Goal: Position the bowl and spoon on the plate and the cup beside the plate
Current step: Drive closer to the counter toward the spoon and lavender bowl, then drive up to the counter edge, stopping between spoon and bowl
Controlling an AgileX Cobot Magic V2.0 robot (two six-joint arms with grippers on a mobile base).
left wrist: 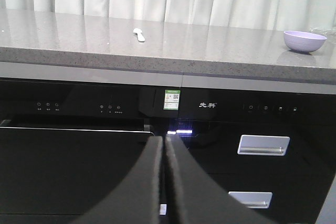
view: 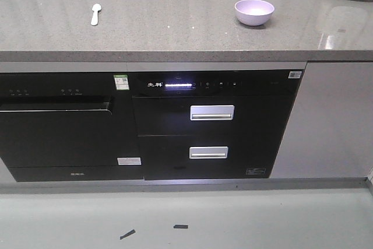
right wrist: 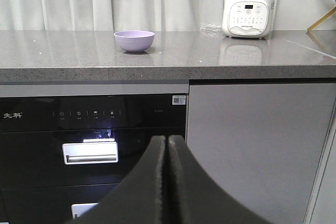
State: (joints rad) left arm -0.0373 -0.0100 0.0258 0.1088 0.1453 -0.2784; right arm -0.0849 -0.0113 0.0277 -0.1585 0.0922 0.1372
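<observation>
Tabletop (view: pixel 175 33): grey stone, glossy.
Plate and cup: not in any view.
Bowl (view: pixel 254 11): upright on tabletop, right of centre, well apart from spoon. Judged light, stiff, slick plastic. Plan: pinch the rim wall, one jaw inside and one outside.
Spoon (view: pixel 95 14): lies flat at far left, scoop end farther from me. Judged very light, low-lying, apt to skid. Plan: take the handle across its width, from above.
My left jaws and right jaws: both pressed together, empty, before the counter, above tabletop level.
</observation>
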